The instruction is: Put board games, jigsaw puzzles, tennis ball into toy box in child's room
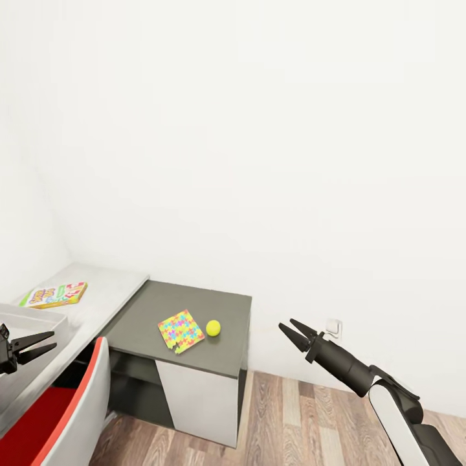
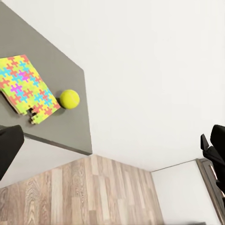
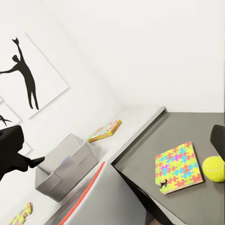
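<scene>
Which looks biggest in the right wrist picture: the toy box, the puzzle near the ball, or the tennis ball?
As they look there:
1. toy box
2. jigsaw puzzle
3. tennis ball
The box sits farther away and looks largest anyway.

open air above dark desk section [image 1: 220, 307] (chair [image 1: 77, 404] crowds its left)

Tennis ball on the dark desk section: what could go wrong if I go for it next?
The tennis ball lies right beside the jigsaw puzzle, so open fingers may nudge the puzzle or send the ball rolling off the dark section. The toy box sits behind a red-edged chair, which could block the left gripper.
</scene>
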You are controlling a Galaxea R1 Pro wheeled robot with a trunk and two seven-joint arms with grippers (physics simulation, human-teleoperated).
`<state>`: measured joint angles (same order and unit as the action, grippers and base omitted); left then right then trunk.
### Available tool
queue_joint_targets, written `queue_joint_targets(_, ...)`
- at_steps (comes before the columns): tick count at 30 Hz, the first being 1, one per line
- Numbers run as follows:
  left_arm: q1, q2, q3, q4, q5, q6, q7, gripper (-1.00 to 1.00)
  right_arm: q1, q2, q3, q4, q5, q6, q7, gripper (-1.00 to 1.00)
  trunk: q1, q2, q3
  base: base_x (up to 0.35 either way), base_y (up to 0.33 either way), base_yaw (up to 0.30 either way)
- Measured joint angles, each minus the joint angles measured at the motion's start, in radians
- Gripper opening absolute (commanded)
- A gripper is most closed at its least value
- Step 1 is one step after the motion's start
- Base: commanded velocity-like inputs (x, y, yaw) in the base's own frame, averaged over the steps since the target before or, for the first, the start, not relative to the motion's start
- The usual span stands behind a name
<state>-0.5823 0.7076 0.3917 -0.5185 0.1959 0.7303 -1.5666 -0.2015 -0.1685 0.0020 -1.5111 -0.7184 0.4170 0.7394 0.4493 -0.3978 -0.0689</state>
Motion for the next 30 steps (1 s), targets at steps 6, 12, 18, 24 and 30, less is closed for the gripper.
queue_joint_targets(6,0.000,0.000,0.000,0.000,0.000,-0.001,0.000,1.00,0.000,0.000,0.000,-0.001,0.000,0.000,-0.004,1.00,0.000,0.000,0.009,-0.024,0.002,-0.120)
queue_joint_targets(12,0.000,0.001,0.000,0.000,0.000,-0.001,0.000,1.00,0.000,0.000,0.003,-0.001,0.001,0.001,-0.010,1.00,0.000,0.000,0.016,-0.163,0.071,-0.074)
queue_joint_targets(18,0.000,0.000,-0.001,0.000,0.000,-0.002,0.000,1.00,0.000,0.000,0.003,-0.001,0.001,0.002,-0.011,1.00,0.000,0.000,0.018,-0.060,0.026,-0.015)
queue_joint_targets(24,0.000,0.001,0.000,0.000,0.000,-0.002,0.000,1.00,0.000,0.000,0.004,-0.001,0.002,0.002,-0.012,1.00,0.000,0.000,0.021,-0.017,0.006,-0.003)
queue_joint_targets(30,0.000,0.000,-0.001,0.000,0.001,-0.002,0.000,1.00,0.000,0.000,0.005,-0.001,0.002,0.002,-0.012,1.00,0.000,0.000,0.029,-0.071,0.027,0.057)
